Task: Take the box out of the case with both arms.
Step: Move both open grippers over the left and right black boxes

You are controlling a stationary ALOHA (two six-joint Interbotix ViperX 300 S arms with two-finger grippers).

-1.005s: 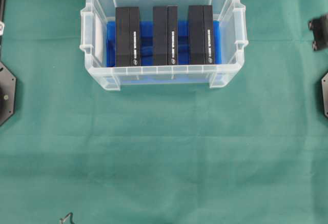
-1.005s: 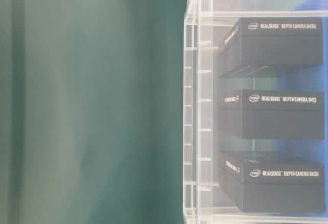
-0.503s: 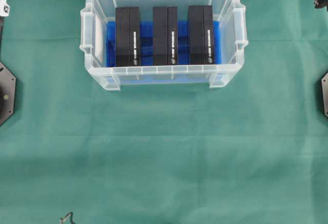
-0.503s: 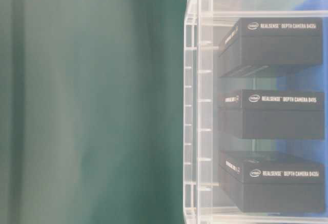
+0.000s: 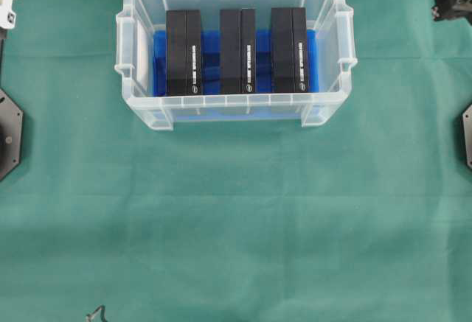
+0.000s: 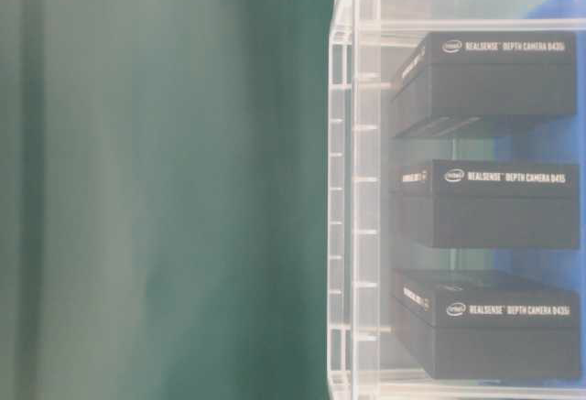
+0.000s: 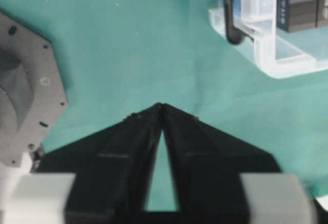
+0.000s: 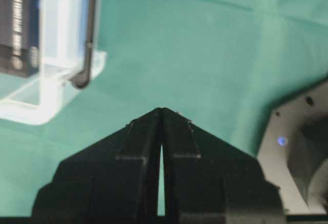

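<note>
Boxes (image 5: 237,40) stand lengthwise front to back in the case (image 5: 234,104), midway between your arms. Left tool (image 7: 159,107) looks barely parted, right tool (image 8: 162,110) pinched together; both empty.

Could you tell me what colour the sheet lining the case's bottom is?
Blue sheet, clearest in the overhead view.

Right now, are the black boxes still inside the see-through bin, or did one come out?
All inside. Three black boxes stand side by side in the case, on its blue sheet. None lies on the green cloth.
</note>
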